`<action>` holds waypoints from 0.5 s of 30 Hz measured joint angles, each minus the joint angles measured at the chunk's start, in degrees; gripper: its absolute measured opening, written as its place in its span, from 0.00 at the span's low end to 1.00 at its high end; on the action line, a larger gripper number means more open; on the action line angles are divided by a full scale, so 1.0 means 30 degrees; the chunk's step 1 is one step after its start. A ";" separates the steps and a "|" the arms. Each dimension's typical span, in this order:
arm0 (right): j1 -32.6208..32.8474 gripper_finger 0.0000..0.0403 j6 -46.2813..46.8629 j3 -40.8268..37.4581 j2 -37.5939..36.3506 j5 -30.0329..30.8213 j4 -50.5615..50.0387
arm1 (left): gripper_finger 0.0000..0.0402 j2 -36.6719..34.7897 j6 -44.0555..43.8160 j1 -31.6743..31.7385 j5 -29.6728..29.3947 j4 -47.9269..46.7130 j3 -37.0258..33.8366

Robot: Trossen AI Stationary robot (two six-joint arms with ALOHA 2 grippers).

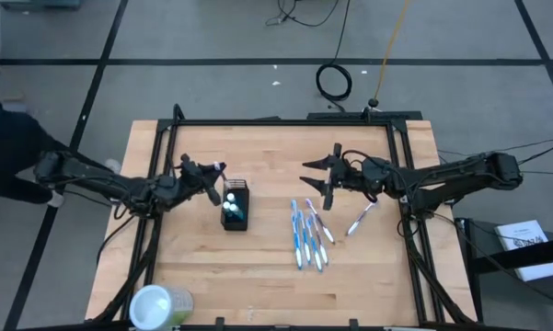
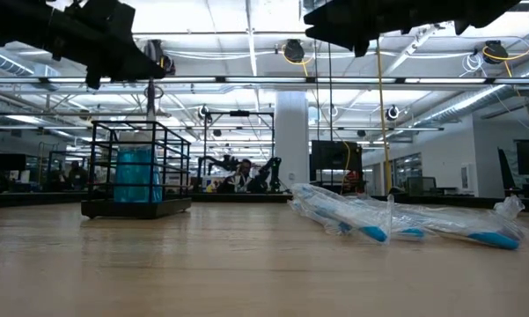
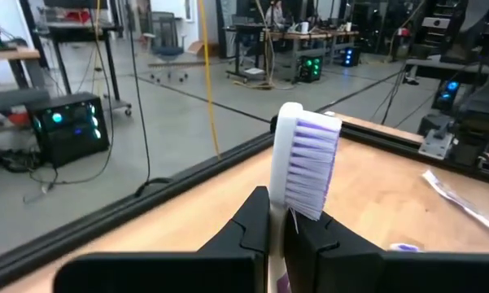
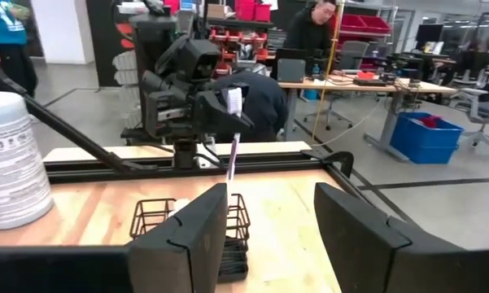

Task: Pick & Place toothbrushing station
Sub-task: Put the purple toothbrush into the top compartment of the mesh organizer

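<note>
Right wrist view: container label (image 4: 8, 155) unreadable

You have the small black upright mesh holder (image 1: 236, 206) left of the wrapped blue-and-white toothbrushes (image 1: 307, 235); the pale-green translucent round container (image 1: 159, 306) stands at the near-left edge.

We list one black mesh holder (image 1: 236, 206), upright, just below the left gripper (image 1: 217, 175), with white-capped blue tubes (image 1: 232, 212) inside. That gripper pinches one purple-bristled toothbrush (image 3: 303, 167). Wrapped toothbrushes (image 1: 309, 234) lie flat beneath the right gripper (image 1: 326, 175).
</note>
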 joint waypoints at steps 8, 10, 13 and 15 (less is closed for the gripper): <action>-0.0010 0.45 0.0000 0.0000 0.0007 0.0113 -0.0007 | 0.04 0.0228 -0.2243 0.0014 -0.0018 0.0038 -0.1194; -0.0013 0.45 0.0000 0.0000 0.0007 0.0099 0.0000 | 0.04 0.0470 -0.2759 0.0014 -0.0011 0.0115 -0.1418; -0.0013 0.45 0.0004 0.0000 0.0007 0.0091 0.0000 | 0.03 0.0965 -0.3426 0.0014 -0.0010 0.0165 -0.1670; -0.0013 0.45 0.0007 0.0000 0.0007 0.0084 0.0000 | 0.04 0.1272 -0.3668 0.0014 -0.0011 0.0219 -0.1741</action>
